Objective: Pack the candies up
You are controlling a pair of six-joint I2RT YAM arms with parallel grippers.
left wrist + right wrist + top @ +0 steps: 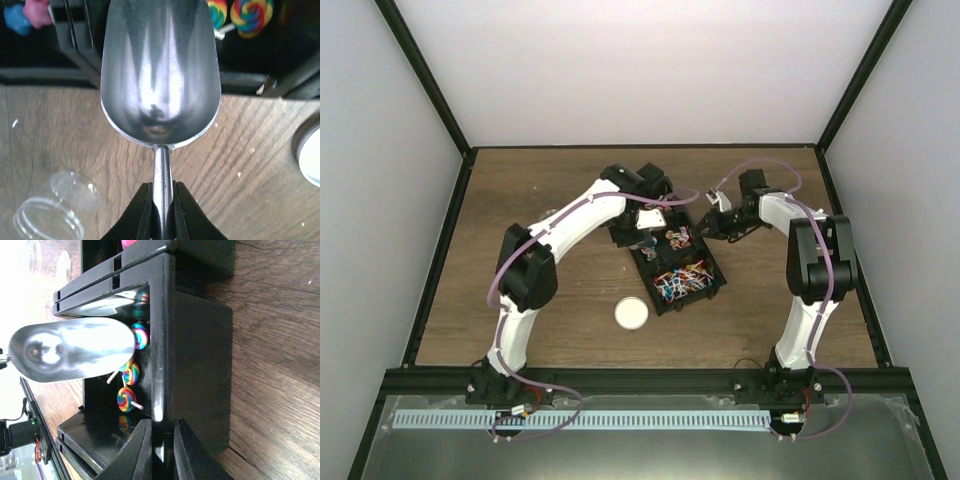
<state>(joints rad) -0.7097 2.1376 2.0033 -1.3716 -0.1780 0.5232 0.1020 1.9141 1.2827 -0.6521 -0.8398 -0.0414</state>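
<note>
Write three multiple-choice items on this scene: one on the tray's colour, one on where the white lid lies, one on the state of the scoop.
1. The tray is:
A. white
B. green
C. black

2. The white lid lies:
A. in the tray
B. on the table, near the tray
C. stuck to a wall

3. The scoop in the left pincer is:
A. empty
B. heaped full
C. dropped on the table

Key:
1 C: every wall of the tray is black.
2 B: bare wood shows all round the lid.
3 A: the scoop's bowl shines bare, and the pincer is clamped on its handle.
</note>
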